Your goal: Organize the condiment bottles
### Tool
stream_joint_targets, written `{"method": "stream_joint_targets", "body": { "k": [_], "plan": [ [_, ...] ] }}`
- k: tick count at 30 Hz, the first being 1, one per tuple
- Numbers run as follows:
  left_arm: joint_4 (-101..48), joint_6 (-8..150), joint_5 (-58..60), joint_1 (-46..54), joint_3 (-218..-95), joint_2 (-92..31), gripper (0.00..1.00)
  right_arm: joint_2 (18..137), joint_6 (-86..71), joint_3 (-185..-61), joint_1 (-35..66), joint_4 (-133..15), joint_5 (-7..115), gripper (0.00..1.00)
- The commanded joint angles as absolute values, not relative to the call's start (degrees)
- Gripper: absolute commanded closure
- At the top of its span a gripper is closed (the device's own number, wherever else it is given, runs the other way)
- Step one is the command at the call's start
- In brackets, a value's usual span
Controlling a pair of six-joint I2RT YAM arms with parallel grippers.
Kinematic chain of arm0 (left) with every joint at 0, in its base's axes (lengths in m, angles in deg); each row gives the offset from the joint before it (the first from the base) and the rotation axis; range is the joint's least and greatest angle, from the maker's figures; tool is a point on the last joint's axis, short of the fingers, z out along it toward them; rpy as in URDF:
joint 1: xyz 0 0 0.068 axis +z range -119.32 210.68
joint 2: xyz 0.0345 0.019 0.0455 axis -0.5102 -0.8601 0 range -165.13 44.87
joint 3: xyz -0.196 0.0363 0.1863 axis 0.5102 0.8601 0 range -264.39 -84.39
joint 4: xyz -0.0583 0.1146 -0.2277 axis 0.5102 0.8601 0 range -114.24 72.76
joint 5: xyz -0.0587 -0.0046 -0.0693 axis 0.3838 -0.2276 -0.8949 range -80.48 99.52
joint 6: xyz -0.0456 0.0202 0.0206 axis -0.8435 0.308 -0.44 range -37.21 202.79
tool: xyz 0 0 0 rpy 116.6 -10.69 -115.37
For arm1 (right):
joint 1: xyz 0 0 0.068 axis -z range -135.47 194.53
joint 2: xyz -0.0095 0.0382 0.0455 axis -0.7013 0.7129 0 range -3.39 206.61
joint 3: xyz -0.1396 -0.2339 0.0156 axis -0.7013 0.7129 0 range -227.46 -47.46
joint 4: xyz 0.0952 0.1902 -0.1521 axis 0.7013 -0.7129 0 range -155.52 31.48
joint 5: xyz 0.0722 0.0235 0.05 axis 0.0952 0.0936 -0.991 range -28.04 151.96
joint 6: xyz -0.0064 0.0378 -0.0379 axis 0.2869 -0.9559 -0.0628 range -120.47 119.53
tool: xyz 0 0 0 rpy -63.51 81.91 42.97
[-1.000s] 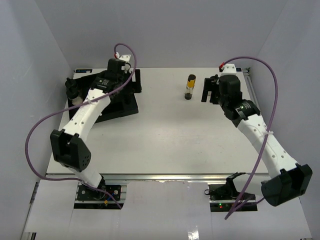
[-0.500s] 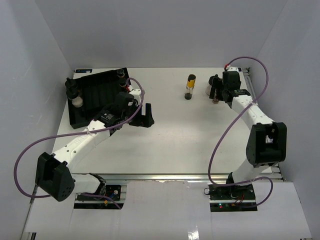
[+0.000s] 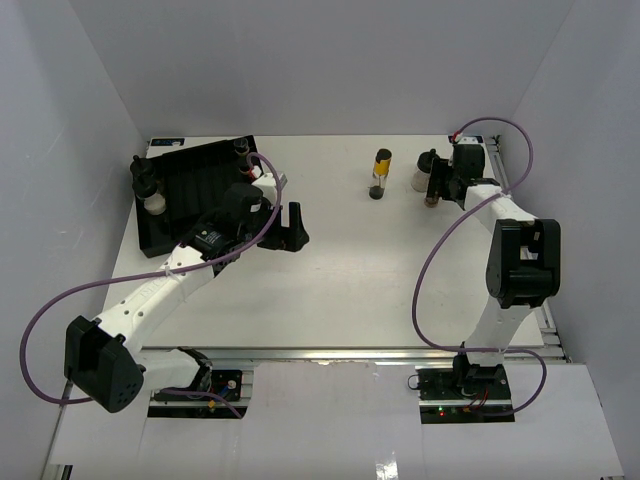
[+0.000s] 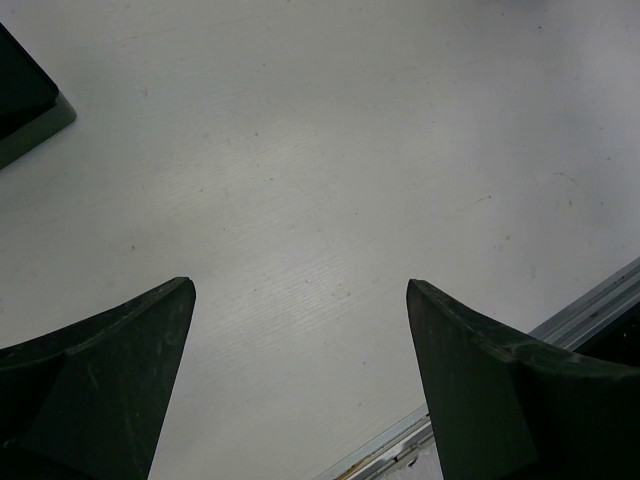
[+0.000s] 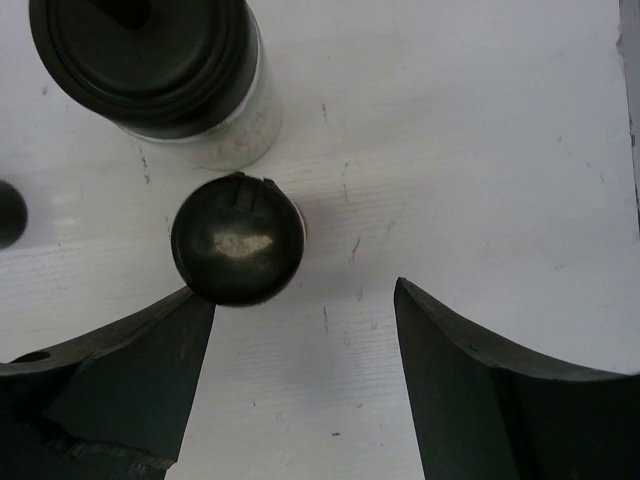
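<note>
You have a tall slim clear bottle with a yellow band standing upright toward the rear of the bench. To its right stand a wide black-capped jar of pale contents and, just beside it, a narrower black-capped jar. More small black-capped jars stand upright along the edges of the black ribbed tray.

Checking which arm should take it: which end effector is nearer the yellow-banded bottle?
Right. The right end effector sits just beside the yellow-banded bottle, at two black-capped jars; the left end effector hangs farther off, near the black tray.
</note>
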State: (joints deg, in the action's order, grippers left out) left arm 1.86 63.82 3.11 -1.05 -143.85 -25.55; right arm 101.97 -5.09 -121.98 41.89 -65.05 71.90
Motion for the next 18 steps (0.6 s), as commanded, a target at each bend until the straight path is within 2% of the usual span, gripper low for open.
{"method": "stream_joint_targets", "body": {
  "k": [1, 7, 18],
  "plan": [
    [1.71, 64.19, 5.41, -1.14, -144.4, -23.47, 0.02, 105.25, -2.7, -128.09, 41.89, -60.92, 69.47, 0.24],
    [2.03, 65.04, 7.69, -1.16, -144.77, -23.63, 0.02, 108.16, -2.4, -132.31, 41.89, -61.75, 68.47, 0.28],
    [2.37, 65.68, 12.23, -1.14, -145.01, -23.77, 0.02, 104.68, -2.9, -129.25, 41.54, -64.88, 69.23, 0.63]
  ]
}}
